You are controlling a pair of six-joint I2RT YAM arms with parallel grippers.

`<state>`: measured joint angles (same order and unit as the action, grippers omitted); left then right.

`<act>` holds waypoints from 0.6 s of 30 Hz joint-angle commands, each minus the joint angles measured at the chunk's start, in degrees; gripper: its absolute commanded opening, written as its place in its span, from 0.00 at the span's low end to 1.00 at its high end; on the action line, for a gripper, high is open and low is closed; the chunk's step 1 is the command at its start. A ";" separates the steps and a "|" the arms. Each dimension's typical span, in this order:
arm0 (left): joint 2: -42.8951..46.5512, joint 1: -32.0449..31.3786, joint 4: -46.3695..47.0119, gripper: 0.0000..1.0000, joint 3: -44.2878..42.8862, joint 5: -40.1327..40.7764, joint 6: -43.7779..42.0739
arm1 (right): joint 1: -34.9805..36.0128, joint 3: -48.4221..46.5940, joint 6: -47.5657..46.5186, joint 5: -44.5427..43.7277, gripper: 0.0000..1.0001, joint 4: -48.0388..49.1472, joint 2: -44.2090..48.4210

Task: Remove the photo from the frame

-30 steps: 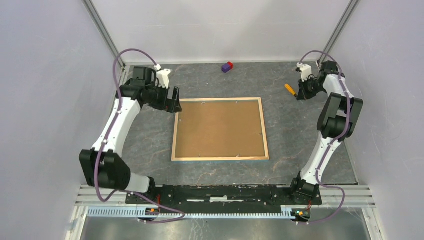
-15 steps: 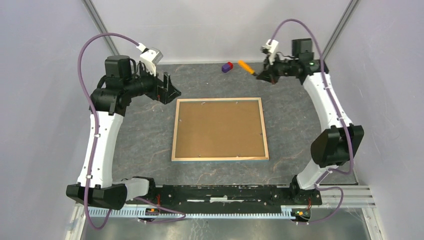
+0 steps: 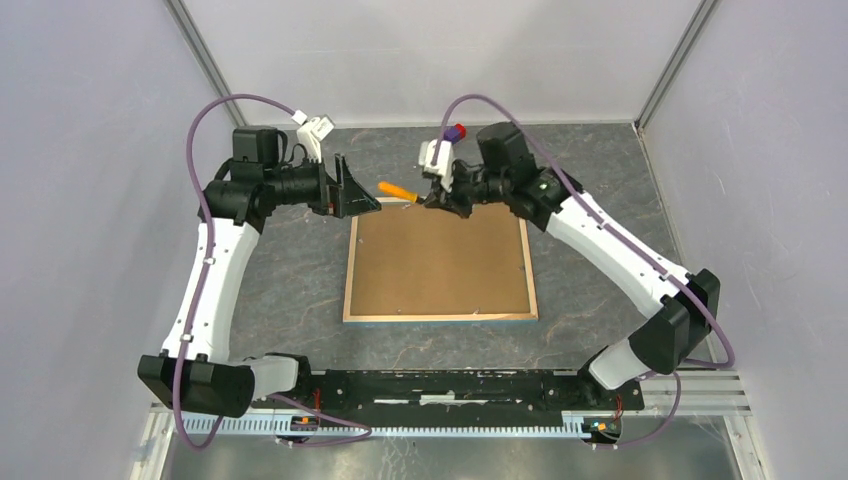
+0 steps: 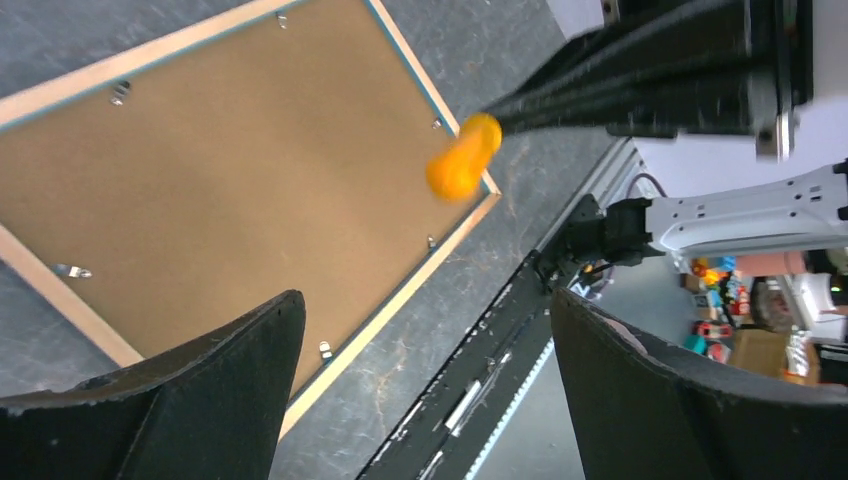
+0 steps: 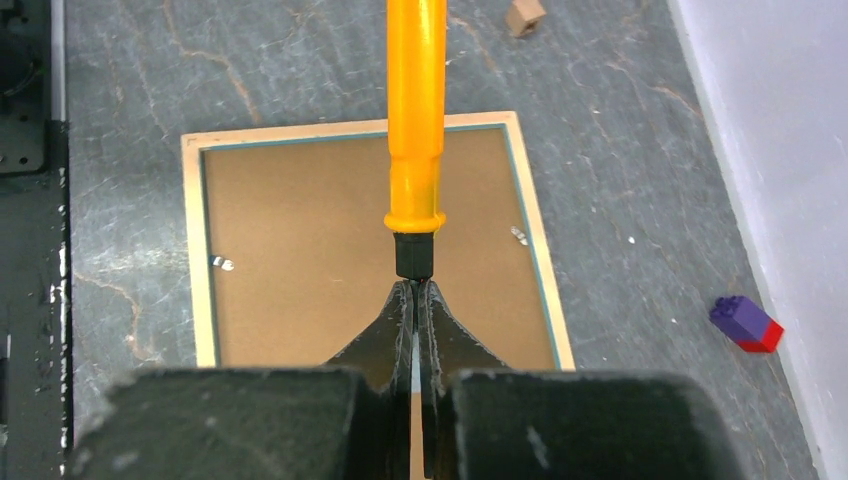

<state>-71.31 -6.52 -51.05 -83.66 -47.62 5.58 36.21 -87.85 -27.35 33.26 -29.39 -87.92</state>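
Note:
The frame (image 3: 440, 258) lies face down on the table, its brown fibreboard back and light wood rim up. It also shows in the left wrist view (image 4: 230, 170) and the right wrist view (image 5: 300, 230). The photo is hidden under the back. My right gripper (image 3: 432, 198) (image 5: 414, 285) is shut on the thin shaft of an orange-handled tool (image 3: 398, 190) (image 5: 416, 110), held above the frame's far edge with the handle pointing left. My left gripper (image 3: 358, 190) (image 4: 425, 310) is open and empty, above the frame's far-left corner, close to the tool's handle (image 4: 462, 158).
Small metal tabs (image 5: 222, 263) (image 5: 518, 235) sit on the frame's back. A purple and red block (image 3: 455, 133) (image 5: 746, 323) lies at the far edge. A small tan block (image 5: 524, 15) lies on the table. The black base rail (image 3: 450, 385) runs along the near edge.
My right arm has swung from the far right to above the frame's far edge, carrying the orange tool. My left gripper has shifted right towards the frame's far-left corner.

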 commanded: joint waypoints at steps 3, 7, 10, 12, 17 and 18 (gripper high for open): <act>0.62 -0.66 13.23 0.90 5.59 -8.32 14.79 | 7.73 1.12 -0.98 -10.29 0.00 3.94 3.47; 0.47 -2.79 15.56 0.79 8.63 -8.04 16.32 | 12.28 1.50 -2.60 -15.23 0.00 4.05 3.11; 0.75 -3.50 16.53 0.71 10.54 -7.70 16.79 | 13.76 1.25 -2.45 -16.49 0.00 4.12 2.76; 1.00 -3.58 16.79 0.64 11.10 -8.01 17.04 | 14.45 0.86 -2.38 -17.41 0.00 4.13 2.49; 1.44 -3.66 18.50 0.42 12.41 -9.60 18.24 | 15.16 0.67 -2.42 -18.05 0.00 4.34 2.22; 1.51 -3.67 19.05 0.39 12.76 -10.11 18.75 | 15.28 0.67 -2.42 -17.99 0.00 4.34 2.16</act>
<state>-71.26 -10.04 -36.36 -71.72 -54.35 20.67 51.00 -86.39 -29.41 17.04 -27.44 -86.91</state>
